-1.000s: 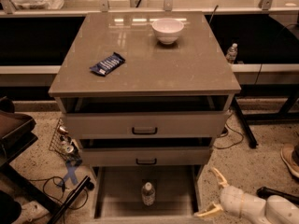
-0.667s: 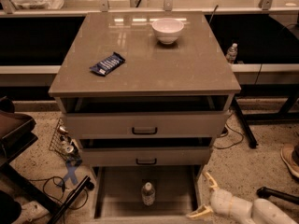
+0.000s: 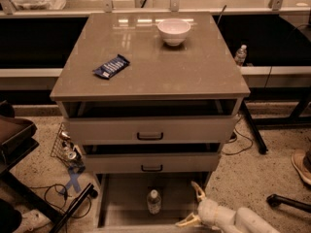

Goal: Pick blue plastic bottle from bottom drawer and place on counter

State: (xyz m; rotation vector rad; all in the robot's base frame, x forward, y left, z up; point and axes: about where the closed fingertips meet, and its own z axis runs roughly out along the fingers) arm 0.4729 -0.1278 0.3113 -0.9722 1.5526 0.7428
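1. The cabinet stands mid-frame, and every place below is given from it.
2. The bottom drawer is the cabinet's lowest one and is pulled out towards the camera, with its flat floor in view.
3. The blue plastic bottle stands upright on that floor, about midway across the cabinet's width, white cap up.
4. The gripper is low at the cabinet's front right, over the right part of the drawer floor and just beside the bottle without touching it.
5. Its two pale fingers are spread wide apart, and nothing is between them.
6. The white arm runs from the gripper out past the cabinet's front right corner to the frame's lower edge.
7. The counter is the cabinet's glossy top slab.
8. A white bowl sits near the slab's back edge, and a blue snack wrapper lies flat towards its left side.
9. The two upper drawers carry black handles, with a dark gap above each front.
10. A second small bottle stands behind the cabinet's right side.
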